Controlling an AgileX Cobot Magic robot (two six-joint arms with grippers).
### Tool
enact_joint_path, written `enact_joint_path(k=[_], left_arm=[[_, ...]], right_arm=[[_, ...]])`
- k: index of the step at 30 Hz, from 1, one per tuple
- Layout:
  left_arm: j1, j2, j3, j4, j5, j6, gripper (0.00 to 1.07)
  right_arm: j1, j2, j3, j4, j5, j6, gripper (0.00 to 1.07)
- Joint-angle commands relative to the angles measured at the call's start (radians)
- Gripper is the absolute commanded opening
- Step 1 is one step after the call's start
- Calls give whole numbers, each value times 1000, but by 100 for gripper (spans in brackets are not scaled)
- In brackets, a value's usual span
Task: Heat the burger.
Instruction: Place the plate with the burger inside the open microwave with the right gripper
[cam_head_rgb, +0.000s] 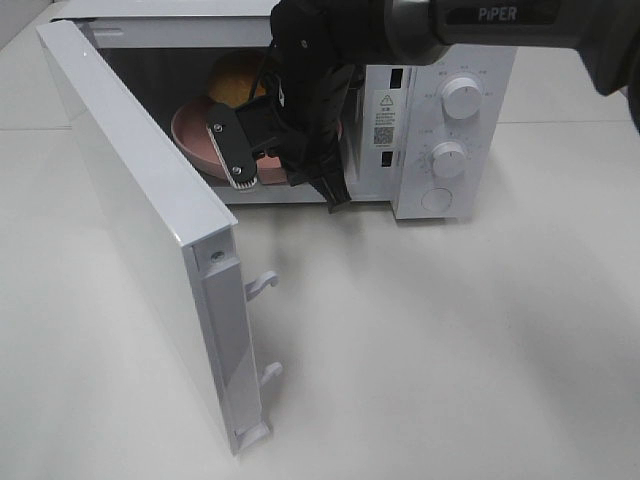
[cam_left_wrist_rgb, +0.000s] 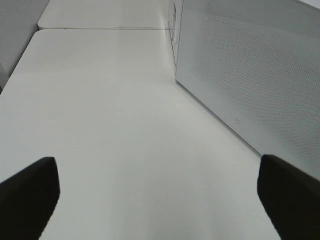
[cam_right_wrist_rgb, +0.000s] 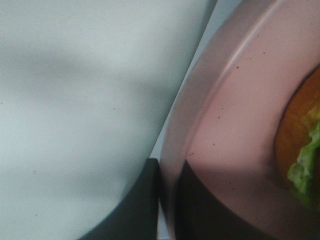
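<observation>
Two fingers of the right gripper (cam_right_wrist_rgb: 169, 200) pinch the plate (cam_right_wrist_rgb: 235, 125) rim, probably seating the burger (cam_right_wrist_rgb: 300, 145) inside the microwave (cam_head_rgb: 450, 120); the left gripper (cam_left_wrist_rgb: 160, 200) idles, spread wide.

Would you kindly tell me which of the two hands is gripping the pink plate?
The right hand, shut on the pink plate at its rim; the left hand hangs open over the table.

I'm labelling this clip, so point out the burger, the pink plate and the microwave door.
burger (cam_head_rgb: 234, 78), exterior high view, top of its bun.
pink plate (cam_right_wrist_rgb: 235, 125), right wrist view, its inner surface.
microwave door (cam_head_rgb: 130, 190), exterior high view, its white panel.
</observation>
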Motion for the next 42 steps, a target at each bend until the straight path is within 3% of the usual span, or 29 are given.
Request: enact_joint_path(k=[1,17,42], left_arm=[[-5,-17,1,-1,-7,-5,105],[-5,-17,1,2,-7,-5,105],[-5,-17,1,2,-7,-5,105]], right_arm=[[-2,7,-53,-8,-38,-11,0],[-15,142,-265,-10,-4,-24,0],[-48,168,-279,-1,-47,-20,0]])
